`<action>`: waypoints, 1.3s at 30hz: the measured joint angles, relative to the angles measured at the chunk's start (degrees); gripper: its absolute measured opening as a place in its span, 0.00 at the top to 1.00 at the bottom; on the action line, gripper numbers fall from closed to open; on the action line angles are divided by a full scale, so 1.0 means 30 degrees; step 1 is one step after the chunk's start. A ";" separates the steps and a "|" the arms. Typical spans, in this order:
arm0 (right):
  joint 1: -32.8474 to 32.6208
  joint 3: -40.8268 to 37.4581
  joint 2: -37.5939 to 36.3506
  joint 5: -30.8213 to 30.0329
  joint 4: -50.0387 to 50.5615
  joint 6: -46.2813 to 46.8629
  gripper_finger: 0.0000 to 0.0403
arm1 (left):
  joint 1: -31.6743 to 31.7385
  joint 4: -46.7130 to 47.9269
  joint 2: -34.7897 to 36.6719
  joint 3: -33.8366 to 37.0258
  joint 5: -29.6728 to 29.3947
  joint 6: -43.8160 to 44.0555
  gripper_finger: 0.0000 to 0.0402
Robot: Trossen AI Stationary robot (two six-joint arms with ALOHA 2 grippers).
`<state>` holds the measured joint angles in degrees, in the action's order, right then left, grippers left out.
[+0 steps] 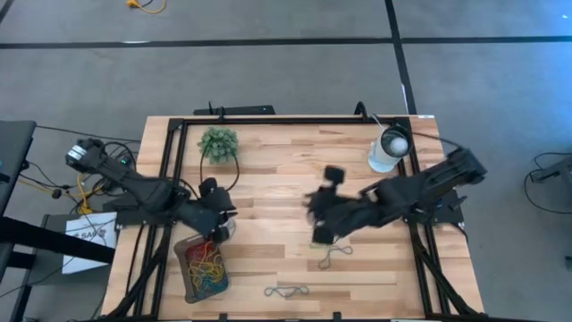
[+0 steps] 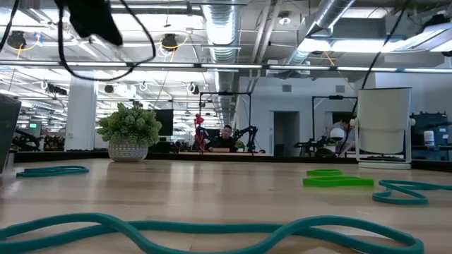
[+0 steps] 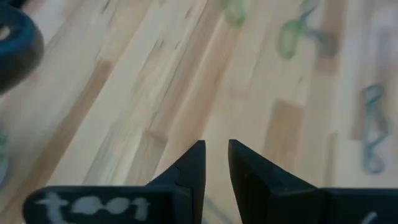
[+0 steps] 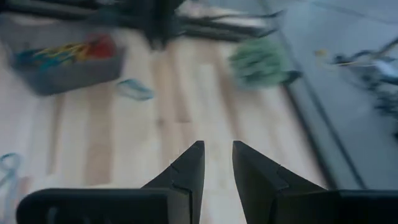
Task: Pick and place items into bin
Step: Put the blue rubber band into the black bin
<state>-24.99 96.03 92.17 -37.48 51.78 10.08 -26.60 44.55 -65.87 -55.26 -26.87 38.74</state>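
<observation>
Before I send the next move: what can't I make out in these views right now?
- High view: the left hand covers the top edge of the bin; the bands inside are too small to count.
- High view: the right hand is motion-blurred.
- Low view: only the edge of the bin is in frame.

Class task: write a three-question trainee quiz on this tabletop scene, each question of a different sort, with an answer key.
1. True or false: the bin already holds rubber bands.
2. Multiple choice: in the high view, the left gripper is (A) just above the bin, at its upper right corner, (B) beside the plant ball, (C) over the white lamp-like object.
3. Short answer: what lies on the table below the right gripper in the high view?

Key
1. True: a tangle of coloured loops lies in it.
2. A.
3. A loose rubber band; another blue-grey band lies nearer the table's front edge.
</observation>
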 joint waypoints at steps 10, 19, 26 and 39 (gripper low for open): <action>0.0971 -0.5143 -0.4659 -0.0737 -0.1941 0.0694 0.81 | 0.2853 -0.0133 -0.2613 0.1491 0.3552 -0.1273 0.85; -0.0130 -1.4540 -0.6508 -0.0545 -0.9485 0.6109 0.81 | 0.4631 -0.0093 -0.5154 0.1494 0.7709 -0.4479 0.85; -0.1783 -1.8940 -0.5937 -0.1546 -1.7360 0.5613 0.81 | 0.4783 0.0342 -0.6181 0.1498 0.8502 -0.5133 0.85; -0.1935 -1.8980 -0.5940 -0.1980 -1.7392 0.7799 0.81 | 0.4696 -0.2473 -0.6213 0.3941 0.8242 -0.2661 0.85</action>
<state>-30.80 39.09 74.35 -43.42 -0.40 33.47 -12.51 37.14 -84.51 -43.43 -2.15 30.76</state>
